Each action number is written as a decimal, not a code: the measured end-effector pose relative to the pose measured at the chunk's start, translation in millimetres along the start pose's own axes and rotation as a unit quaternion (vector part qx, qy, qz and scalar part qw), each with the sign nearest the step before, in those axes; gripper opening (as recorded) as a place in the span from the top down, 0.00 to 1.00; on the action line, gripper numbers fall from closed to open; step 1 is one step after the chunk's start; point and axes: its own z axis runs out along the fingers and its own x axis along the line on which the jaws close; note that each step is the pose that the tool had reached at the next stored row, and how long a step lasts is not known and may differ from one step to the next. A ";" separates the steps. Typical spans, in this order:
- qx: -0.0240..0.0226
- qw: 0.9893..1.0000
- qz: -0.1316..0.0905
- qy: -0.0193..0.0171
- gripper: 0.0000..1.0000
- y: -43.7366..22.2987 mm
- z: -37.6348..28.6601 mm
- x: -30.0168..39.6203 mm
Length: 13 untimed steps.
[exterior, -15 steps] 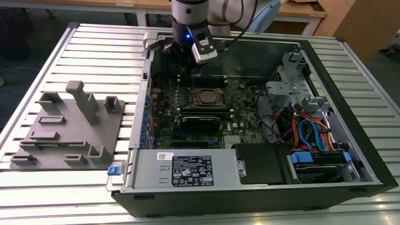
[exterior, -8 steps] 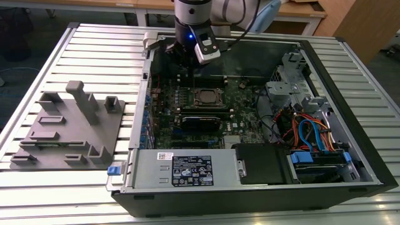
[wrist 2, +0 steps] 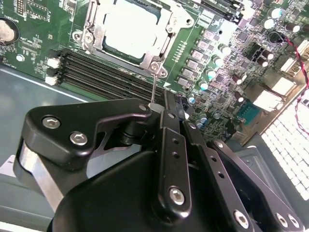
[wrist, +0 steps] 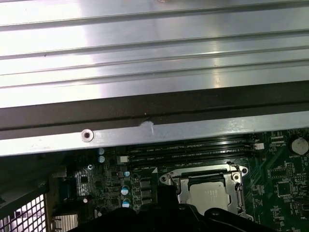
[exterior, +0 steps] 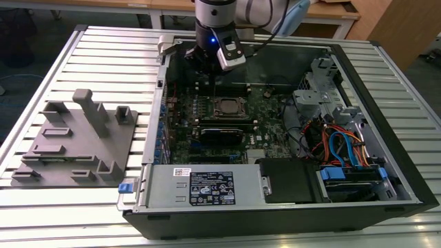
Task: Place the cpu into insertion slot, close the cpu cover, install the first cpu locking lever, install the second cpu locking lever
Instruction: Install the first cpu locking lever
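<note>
Exterior view: gripper (exterior: 210,81) at 12 o'clock of the cpu (exterior: 226,108), near; second wrist view: fingers (wrist 2: 166,130) clenched on thin lever (wrist 2: 153,87) tip just beside the slot (wrist 2: 120,50), dull grey cpu seated, cover (wrist 2: 166,30) down; first wrist view: cpu flat, silvery-framed.

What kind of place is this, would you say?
Probably a robotics lab or assembly test bench: an opened desktop computer case lies on a slatted metal table, a robot arm reaches over its motherboard, and a grey moulded fixture tray sits beside it.
</note>
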 end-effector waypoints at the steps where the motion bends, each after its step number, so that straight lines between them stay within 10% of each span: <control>1: 0.000 1.000 0.000 0.000 0.90 0.0 0.0 -0.5; 13: 0.000 1.000 0.000 0.000 0.90 1.1 0.3 -9.1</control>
